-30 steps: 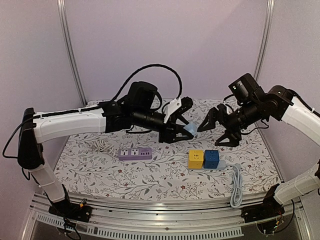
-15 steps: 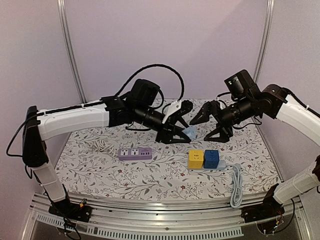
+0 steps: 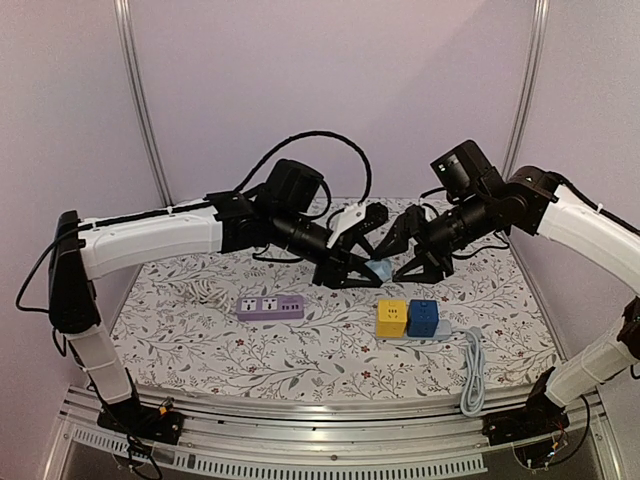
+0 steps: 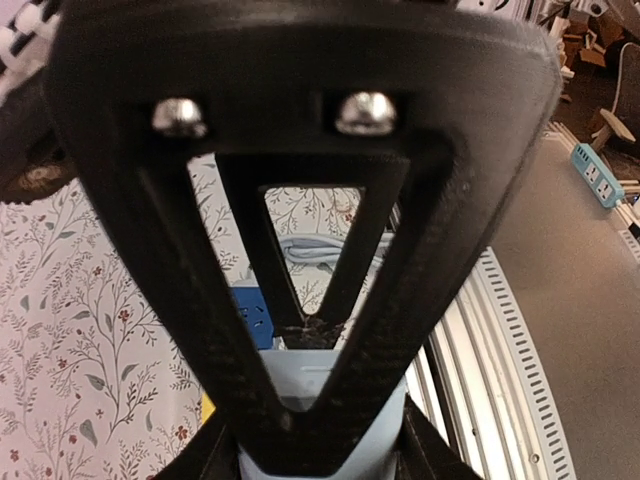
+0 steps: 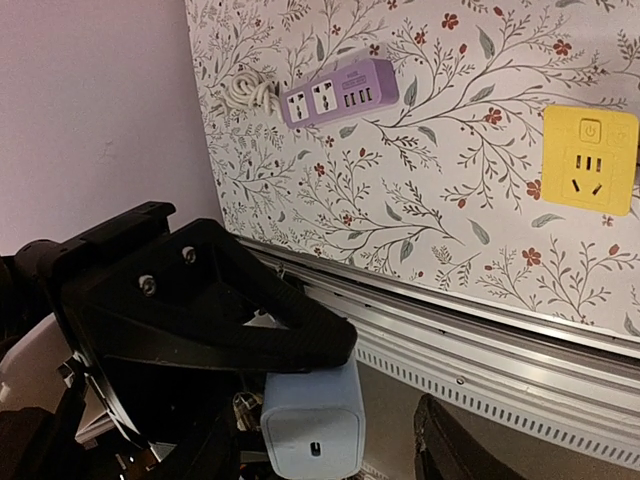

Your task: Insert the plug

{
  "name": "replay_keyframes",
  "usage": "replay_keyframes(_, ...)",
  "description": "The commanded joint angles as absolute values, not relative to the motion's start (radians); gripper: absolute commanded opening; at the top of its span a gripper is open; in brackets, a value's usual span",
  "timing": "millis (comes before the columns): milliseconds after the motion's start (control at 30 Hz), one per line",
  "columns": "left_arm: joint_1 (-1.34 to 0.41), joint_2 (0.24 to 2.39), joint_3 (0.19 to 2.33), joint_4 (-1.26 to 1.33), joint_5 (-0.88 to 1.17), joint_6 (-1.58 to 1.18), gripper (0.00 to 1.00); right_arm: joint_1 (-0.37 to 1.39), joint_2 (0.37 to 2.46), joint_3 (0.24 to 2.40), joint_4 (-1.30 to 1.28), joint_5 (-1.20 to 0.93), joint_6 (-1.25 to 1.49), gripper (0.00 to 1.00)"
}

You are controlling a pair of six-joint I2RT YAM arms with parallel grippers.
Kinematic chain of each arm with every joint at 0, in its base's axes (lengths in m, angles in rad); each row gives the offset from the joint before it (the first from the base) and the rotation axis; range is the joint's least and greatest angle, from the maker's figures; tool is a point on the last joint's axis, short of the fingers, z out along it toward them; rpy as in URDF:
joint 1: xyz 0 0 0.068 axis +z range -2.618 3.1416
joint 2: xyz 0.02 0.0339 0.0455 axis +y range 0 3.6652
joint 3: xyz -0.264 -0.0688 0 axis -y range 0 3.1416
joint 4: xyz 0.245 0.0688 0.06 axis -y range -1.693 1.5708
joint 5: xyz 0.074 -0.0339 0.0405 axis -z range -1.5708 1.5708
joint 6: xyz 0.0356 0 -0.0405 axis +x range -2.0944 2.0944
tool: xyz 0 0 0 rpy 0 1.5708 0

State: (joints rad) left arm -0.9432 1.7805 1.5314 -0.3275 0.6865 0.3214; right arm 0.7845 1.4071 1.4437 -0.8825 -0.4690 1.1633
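My left gripper [image 3: 372,262] is shut on a light blue plug [image 3: 379,270] and holds it in the air above the table's middle. In the left wrist view the plug [image 4: 335,425] sits between the black fingers [image 4: 250,400]. My right gripper [image 3: 402,252] is open, with one finger on each side of the plug's free end. In the right wrist view the plug [image 5: 312,432] lies between my right gripper's [image 5: 330,455] spread fingers, under the left gripper's finger [image 5: 220,310]. A yellow socket cube [image 3: 391,318] and a blue socket cube [image 3: 423,318] stand below on the table.
A purple power strip [image 3: 270,307] lies left of the cubes, with a coiled white cord [image 3: 203,290] further left. A white cable [image 3: 470,375] runs from the cubes over the front edge. The strip [image 5: 325,93] and yellow cube [image 5: 590,160] show in the right wrist view.
My right arm has moved left and its open fingers now flank the plug. My left gripper has stayed about where it was, still holding the plug.
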Motion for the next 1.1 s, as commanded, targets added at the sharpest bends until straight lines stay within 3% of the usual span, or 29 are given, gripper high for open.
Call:
replay_keyframes(0, -0.936, 1.802, 1.554, -0.312, 0.673, 0.300, 0.00, 0.797, 1.435, 1.478, -0.898, -0.462, 1.161, 0.55)
replay_keyframes(800, -0.962, 1.833, 1.565, -0.261, 0.601, 0.229, 0.00, 0.799, 1.479, 1.471, -0.904, -0.460, 1.142, 0.26)
replay_keyframes(1000, -0.969, 1.813, 1.541, -0.250, 0.593, 0.238, 0.26, 0.799, 1.478, 1.470, -0.903, -0.454, 1.132, 0.03)
replay_keyframes(1067, -0.969, 1.800, 1.525, -0.249, 0.582, 0.245, 0.33, 0.799, 1.475, 1.470, -0.903, -0.450, 1.127, 0.00)
